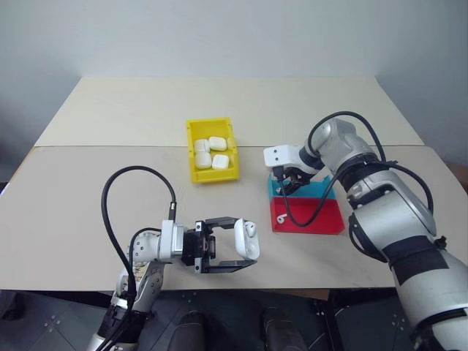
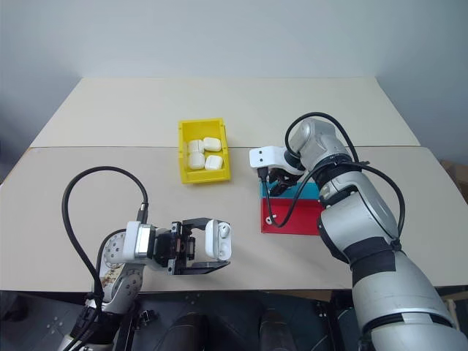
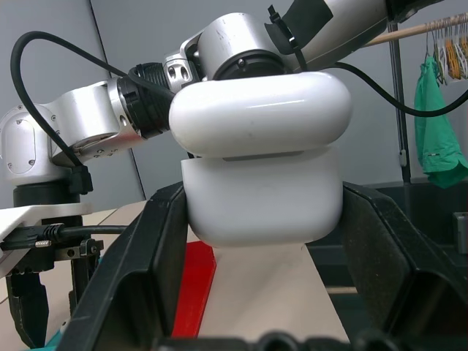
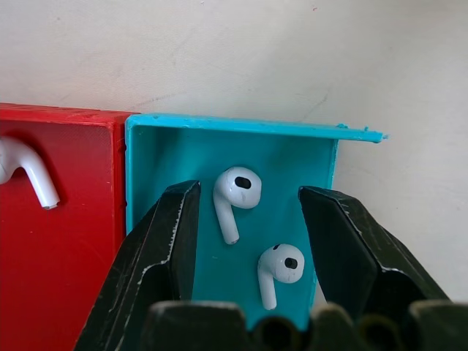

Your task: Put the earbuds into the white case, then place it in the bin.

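The right pincer (image 4: pixel 248 241) hangs open over the blue tray (image 4: pixel 168 157), its fingers straddling two earbuds (image 4: pixel 235 191) whose stems run roughly along the gap. The left pincer (image 1: pixel 232 246) clamps the white case (image 1: pixel 246 240), lid raised, near the surface's front edge, well apart from the yellow bin (image 1: pixel 191 150).
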You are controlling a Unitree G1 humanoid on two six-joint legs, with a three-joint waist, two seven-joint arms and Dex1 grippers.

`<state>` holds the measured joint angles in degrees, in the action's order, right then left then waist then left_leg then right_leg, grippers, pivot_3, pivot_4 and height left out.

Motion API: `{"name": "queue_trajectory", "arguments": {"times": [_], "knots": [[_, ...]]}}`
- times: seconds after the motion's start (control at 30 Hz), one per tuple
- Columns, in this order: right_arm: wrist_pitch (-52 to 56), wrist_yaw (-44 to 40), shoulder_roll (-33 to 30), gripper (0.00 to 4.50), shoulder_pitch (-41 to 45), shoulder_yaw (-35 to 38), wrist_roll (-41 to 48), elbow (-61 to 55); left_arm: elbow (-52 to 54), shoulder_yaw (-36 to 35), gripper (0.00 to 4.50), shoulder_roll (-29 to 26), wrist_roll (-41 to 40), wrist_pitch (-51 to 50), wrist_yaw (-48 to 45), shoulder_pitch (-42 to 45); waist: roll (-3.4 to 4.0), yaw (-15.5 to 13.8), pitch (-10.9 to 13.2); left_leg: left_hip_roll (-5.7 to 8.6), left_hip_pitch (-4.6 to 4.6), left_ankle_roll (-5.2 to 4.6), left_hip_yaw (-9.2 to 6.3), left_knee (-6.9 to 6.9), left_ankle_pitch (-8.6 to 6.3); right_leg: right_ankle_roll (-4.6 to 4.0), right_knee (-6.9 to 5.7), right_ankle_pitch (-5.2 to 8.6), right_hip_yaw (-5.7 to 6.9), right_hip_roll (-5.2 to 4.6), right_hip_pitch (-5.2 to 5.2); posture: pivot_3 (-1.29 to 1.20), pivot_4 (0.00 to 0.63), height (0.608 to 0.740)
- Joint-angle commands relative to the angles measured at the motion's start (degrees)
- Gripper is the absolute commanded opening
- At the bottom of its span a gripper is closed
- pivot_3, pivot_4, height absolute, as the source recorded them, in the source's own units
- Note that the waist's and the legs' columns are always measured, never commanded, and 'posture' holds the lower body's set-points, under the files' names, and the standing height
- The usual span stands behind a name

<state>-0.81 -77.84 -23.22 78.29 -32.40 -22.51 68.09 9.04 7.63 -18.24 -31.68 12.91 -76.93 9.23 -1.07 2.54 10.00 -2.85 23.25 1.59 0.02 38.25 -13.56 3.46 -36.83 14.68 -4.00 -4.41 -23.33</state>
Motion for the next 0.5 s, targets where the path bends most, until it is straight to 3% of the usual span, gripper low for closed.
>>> {"name": "queue_trajectory", "arguments": {"times": [0.03, 0.13, 0.5], "knots": [[0.06, 0.26, 0.03, 2.60, 0.41, 1.33, -0.50, -0.01, 0.98, -0.35, 2.82, -0.01, -0.57, 1.33, 0.42, 0.36, 0.00, 0.02, 0.00, 0.00, 0.00, 0.00, 0.00, 0.00, 0.00, 0.00, 0.00, 0.00, 0.00, 0.00, 0.00, 0.00, 0.150, 0.740], [-0.49, 0.42, 0.08, 2.03, 0.31, 1.29, -0.78, 0.14, 0.80, -0.45, 2.82, -0.06, -0.57, 1.36, 0.36, 0.51, 0.00, 0.01, 0.00, 0.00, 0.00, 0.00, 0.00, 0.00, 0.00, 0.00, 0.00, 0.00, 0.00, 0.00, 0.00, 0.00, 0.150, 0.740], [-0.54, 0.96, -0.03, 2.03, 0.13, 1.40, -1.40, 0.08, 0.82, -0.10, 2.82, -0.19, -0.37, 1.65, 0.72, 0.57, 0.00, 0.01, 0.00, 0.00, 0.00, 0.00, 0.00, 0.00, 0.00, 0.00, 0.00, 0.00, 0.00, 0.00, 0.00, 0.00, 0.150, 0.740]]}}
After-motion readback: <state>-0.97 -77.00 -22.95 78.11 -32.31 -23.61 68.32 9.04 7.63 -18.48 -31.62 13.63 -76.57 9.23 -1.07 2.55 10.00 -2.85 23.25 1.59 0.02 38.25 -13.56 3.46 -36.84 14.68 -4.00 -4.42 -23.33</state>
